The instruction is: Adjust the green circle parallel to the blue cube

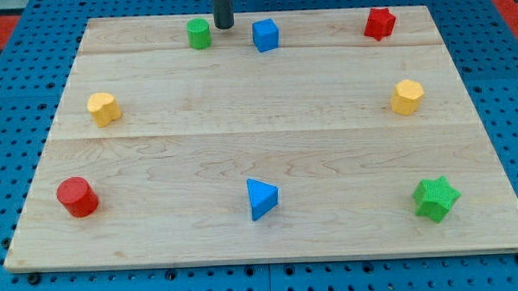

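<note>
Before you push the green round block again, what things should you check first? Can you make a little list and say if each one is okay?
1. My tip is between the green circle and the blue cube: ok.
2. Tip touching the circle: cannot tell.
3. Circle and cube level with each other near the view's top: ok, roughly.
4. Circle safely on the board, though near its top edge: ok.
5. Other blocks out of the way; the red star sits far to the view's right: ok.
</note>
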